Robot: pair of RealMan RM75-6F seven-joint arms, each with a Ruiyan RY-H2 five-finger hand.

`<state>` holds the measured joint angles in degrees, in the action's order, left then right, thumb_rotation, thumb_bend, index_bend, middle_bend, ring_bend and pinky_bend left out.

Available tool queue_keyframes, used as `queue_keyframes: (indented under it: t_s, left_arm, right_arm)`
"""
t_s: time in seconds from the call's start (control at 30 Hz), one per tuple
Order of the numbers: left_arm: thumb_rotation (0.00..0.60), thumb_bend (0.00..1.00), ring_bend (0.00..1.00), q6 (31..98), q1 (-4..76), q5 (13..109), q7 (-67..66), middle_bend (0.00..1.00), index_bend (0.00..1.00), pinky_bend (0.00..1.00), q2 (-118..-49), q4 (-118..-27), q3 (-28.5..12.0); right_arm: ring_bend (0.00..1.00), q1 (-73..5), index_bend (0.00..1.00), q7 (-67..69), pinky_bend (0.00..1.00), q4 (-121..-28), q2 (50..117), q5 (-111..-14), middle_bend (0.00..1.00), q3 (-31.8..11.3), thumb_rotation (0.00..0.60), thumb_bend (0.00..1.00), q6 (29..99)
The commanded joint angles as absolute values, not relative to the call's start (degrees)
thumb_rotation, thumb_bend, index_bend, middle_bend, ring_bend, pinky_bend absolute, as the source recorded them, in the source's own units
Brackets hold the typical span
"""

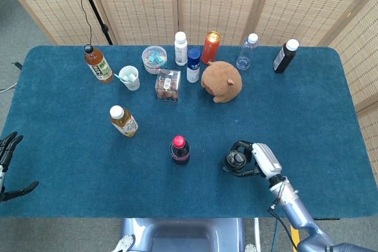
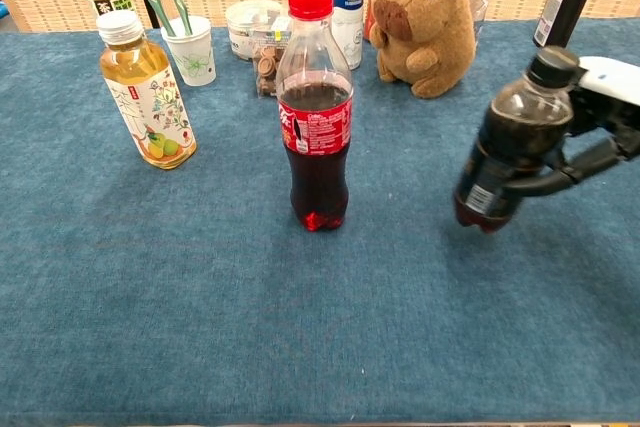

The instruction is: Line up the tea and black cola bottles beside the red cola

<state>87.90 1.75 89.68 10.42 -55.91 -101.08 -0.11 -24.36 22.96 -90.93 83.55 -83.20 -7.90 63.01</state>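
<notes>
The red cola bottle [image 1: 180, 150] [image 2: 316, 117] stands upright near the table's front middle. My right hand [image 1: 255, 160] [image 2: 592, 142] grips the black cola bottle [image 1: 235, 159] [image 2: 508, 147], tilted a little, a short way right of the red cola. The tea bottle [image 1: 123, 121] [image 2: 146, 91] with a white cap stands to the left of the red cola. My left hand [image 1: 8, 166] hangs off the table's left front edge with fingers spread and nothing in them.
Along the back stand a brown tea bottle [image 1: 98, 64], a cup [image 1: 129, 78], a tub [image 1: 154, 59], a snack box [image 1: 168, 84], white and blue bottles [image 1: 187, 57], an orange can [image 1: 211, 46], a plush capybara [image 1: 221, 81], a clear bottle [image 1: 247, 52] and a dark bottle [image 1: 285, 55].
</notes>
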Motion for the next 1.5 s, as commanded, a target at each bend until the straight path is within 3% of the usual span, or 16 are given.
queue_keyframes:
  t_s: [0.03,0.4,1.5]
  left_arm:
    - [0.6,0.03,0.0,87.73,1.84,89.48,10.68,0.0,0.0,0.0,-55.78,-101.11,-0.2]
    - [0.6,0.03,0.0,87.44,2.0,89.4,12.51,0.0,0.0,0.0,-55.11,-100.72,-0.23]
    - [0.6,0.03,0.0,87.41,2.46,88.5,13.25,0.0,0.0,0.0,-55.11,-100.08,-1.13]
  right_arm:
    - [0.7,-26.21,0.6,20.56,0.63,-92.97,85.25,-80.42,0.63,-9.61,0.6,0.55,60.95]
    - [0.7,-30.15,0.59,13.49,0.63,-91.12,90.98,-74.26,0.63,-11.09,0.6,0.57,56.93]
    - [0.7,-34.18,0.59,8.78,0.6,-86.52,97.09,-72.23,0.63,-13.32,0.6,0.57,57.91]
